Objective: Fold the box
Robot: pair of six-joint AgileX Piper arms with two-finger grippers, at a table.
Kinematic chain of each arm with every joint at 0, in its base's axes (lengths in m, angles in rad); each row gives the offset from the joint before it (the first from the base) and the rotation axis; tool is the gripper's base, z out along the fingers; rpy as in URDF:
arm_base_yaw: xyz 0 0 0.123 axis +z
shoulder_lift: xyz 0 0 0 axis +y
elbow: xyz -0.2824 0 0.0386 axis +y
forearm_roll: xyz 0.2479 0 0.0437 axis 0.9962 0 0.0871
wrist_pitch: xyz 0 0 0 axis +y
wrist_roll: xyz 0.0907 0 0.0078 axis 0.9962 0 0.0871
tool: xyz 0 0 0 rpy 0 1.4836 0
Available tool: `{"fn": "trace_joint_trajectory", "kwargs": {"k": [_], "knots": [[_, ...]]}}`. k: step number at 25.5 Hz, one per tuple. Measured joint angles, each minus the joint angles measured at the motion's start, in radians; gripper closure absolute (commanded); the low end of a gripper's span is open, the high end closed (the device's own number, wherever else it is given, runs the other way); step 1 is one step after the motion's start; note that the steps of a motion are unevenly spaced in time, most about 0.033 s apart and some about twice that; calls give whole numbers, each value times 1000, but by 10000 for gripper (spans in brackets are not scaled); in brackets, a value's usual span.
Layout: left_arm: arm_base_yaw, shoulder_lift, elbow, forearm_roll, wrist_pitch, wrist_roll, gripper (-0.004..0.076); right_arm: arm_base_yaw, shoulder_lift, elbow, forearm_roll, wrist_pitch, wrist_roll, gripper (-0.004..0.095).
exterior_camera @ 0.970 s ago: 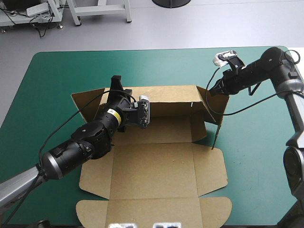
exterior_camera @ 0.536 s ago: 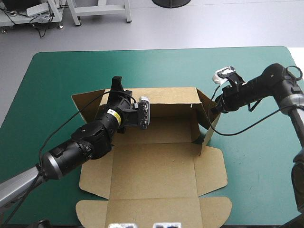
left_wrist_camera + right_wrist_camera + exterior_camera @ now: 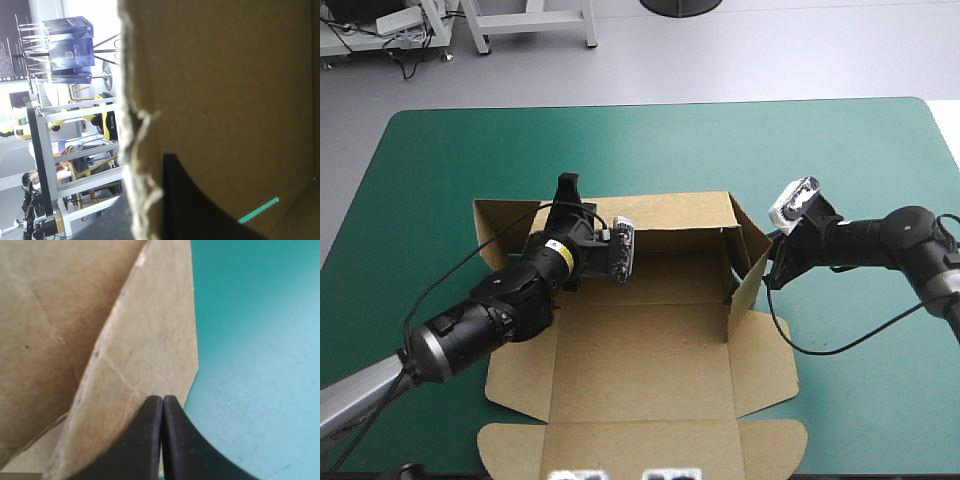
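Starting nearest: the box [image 3: 640, 350] lies open about mid-way across the teal-green cover [image 3: 430, 180]. Its near flap [image 3: 640, 445], the one with rounded corners, is flat at the near edge. Next comes the base panel [image 3: 640, 385], flat too, with side flaps spread to either hand.

Over on the right, the right side wall [image 3: 748, 280] is raised and leaning in over the box floor. The right gripper [image 3: 772, 278] is up against its outer face. From that wrist, the right gripper [image 3: 162, 399] has its fingers pressed together into a single point with nothing between them. The tip touches the brown board close to the wall's slanted edge, with cover open alongside.

Farther back, the back wall [image 3: 670, 212] stands upright, and the left gripper [image 3: 566, 188] sits over its rim toward the left end. From that wrist, one black finger [image 3: 190, 200] lies flat on the board, just beside the ragged rim. Its partner is hidden behind the sheet. From above, the pair looks like one narrow tip straddling the rim, all but closed with the wall pinched between.

At the far left corner, a corner flap [image 3: 500, 222] splays outward.
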Motion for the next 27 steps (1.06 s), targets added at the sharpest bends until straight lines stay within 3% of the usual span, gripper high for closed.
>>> {"fn": "trace_joint_trajectory", "kwargs": {"k": [5, 14, 23, 27], "knots": [[0, -1, 1, -8, -5, 1, 715, 5, -32, 38, 56, 12, -81, 926], [0, -14, 64, 20, -44, 24, 715, 18, -136, 67, -55, 12, -11, 926], [0, -15, 69, 31, -52, 27, 715, 117, -280, 276, -65, -217, -81, 926], [0, -15, 69, 32, -52, 27, 715, 145, -295, 289, -58, -238, -80, 926]]}}
